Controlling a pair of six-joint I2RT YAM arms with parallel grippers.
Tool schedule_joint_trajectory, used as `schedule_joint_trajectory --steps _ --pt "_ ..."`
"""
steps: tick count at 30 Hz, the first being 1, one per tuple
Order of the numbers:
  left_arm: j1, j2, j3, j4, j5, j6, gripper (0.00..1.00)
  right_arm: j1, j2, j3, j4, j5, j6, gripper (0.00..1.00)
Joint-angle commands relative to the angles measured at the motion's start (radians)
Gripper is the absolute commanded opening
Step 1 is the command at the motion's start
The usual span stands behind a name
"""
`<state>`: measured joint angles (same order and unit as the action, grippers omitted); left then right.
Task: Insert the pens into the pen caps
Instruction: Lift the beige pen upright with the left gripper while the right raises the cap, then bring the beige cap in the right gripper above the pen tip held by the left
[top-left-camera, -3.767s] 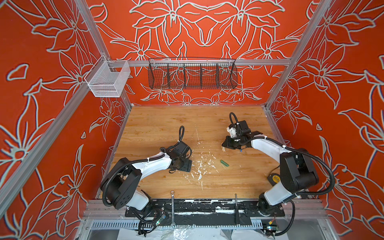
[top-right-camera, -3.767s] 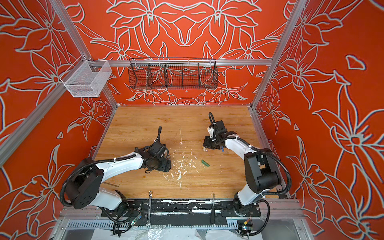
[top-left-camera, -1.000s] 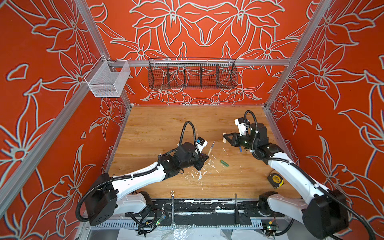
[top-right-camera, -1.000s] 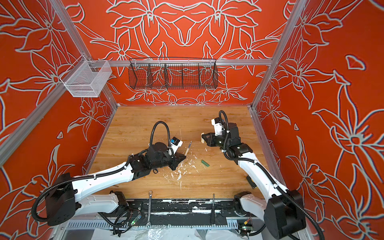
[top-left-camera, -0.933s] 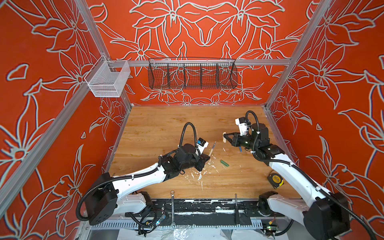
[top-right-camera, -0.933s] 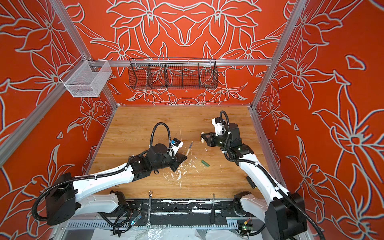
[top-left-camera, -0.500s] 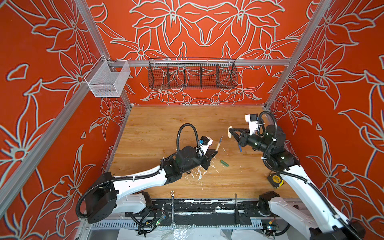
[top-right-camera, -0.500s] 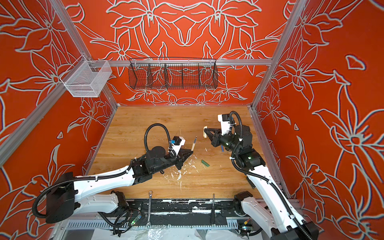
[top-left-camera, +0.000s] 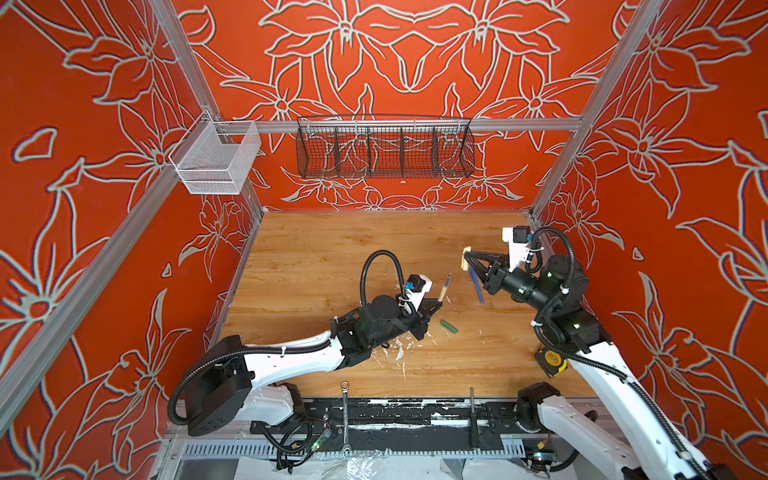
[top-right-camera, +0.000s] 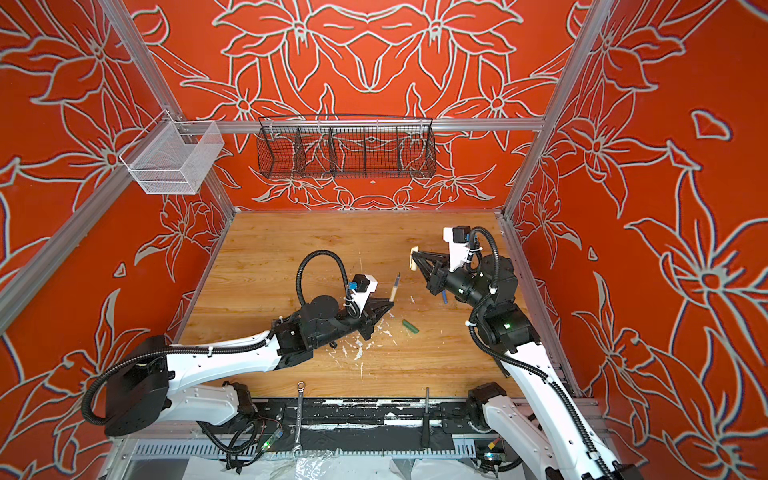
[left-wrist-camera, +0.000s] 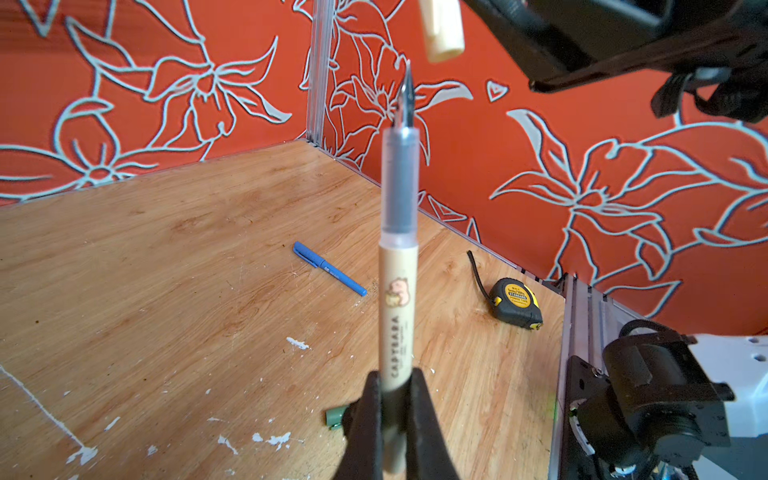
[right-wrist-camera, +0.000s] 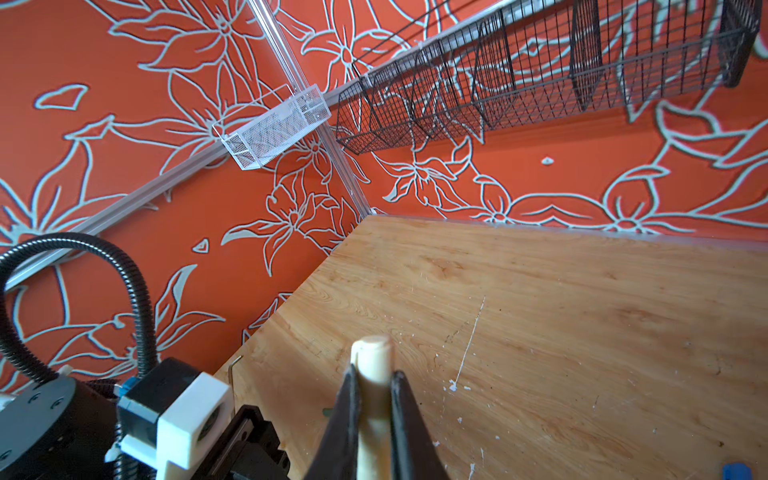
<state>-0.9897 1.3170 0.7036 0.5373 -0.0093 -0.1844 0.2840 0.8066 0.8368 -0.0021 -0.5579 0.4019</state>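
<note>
- left wrist view is showing the left gripper (left-wrist-camera: 395, 388) pinching the tan pen (left-wrist-camera: 397, 291) low on its barrel, jaws closing tight on it, nib (left-wrist-camera: 405, 99) pointing up toward the tan cap (left-wrist-camera: 440, 33).
- and the right gripper (right-wrist-camera: 374, 384)?
- it's clamping that cap across its middle, jaws sitting nearly together. both grippers are hanging in the air, higher than the tape measure (left-wrist-camera: 515, 303) and well apart from it.
- so we're sitting at the lining-up step?
- i'm reading it that way. nib and cap are hovering near each other, not touching, and the cap is looking offset to one side. the next move is calling for squaring the two axes, then pushing straight and slowly; a skewed push is risking the nib catching the rim.
- the rest?
- the blue pen (left-wrist-camera: 330, 272) is lying flat, farther in from the tape measure, and is looking capped already. a green piece (top-left-camera: 449, 326) is lying well apart from the tape measure, toward the left arm; cap or capped pen, i cannot tell.
- surface and room?
- the wooden table (right-wrist-camera: 582, 332) is carrying white flecks (left-wrist-camera: 270, 438). orange flowered walls (top-left-camera: 415, 62) are closing it in, with a wire basket (top-left-camera: 384, 151) and a mesh basket (top-left-camera: 216, 164) hanging far beyond the tape measure.
</note>
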Motion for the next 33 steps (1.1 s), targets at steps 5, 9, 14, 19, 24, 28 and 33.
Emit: schedule_joint_trajectory --steps 5,9,14,19,24,28,33 --pt "-0.009 0.034 0.008 0.036 0.003 -0.029 0.0 0.026 -0.012 -0.005 0.107 0.0 0.02 0.02" --pt "-0.009 0.041 0.008 0.031 -0.011 -0.038 0.0 0.048 0.018 0.002 0.131 -0.005 0.022 0.01" --pt "-0.043 0.07 0.07 -0.12 -0.319 -0.094 0.0 0.087 0.06 0.004 0.134 0.018 0.004 0.01" --pt "-0.112 0.151 0.185 -0.316 -0.635 -0.102 0.0 0.124 0.108 0.035 0.072 0.079 -0.043 0.0" --pt "-0.142 0.154 0.123 -0.199 -0.675 -0.114 0.0 0.177 0.143 0.052 0.077 0.117 -0.078 0.0" --pt "-0.141 0.127 0.08 -0.14 -0.663 -0.09 0.0 0.202 0.128 0.049 0.086 0.181 -0.108 0.0" --pt "-0.142 0.107 0.034 -0.058 -0.613 -0.064 0.0 0.21 0.126 0.035 0.122 0.207 -0.106 0.0"
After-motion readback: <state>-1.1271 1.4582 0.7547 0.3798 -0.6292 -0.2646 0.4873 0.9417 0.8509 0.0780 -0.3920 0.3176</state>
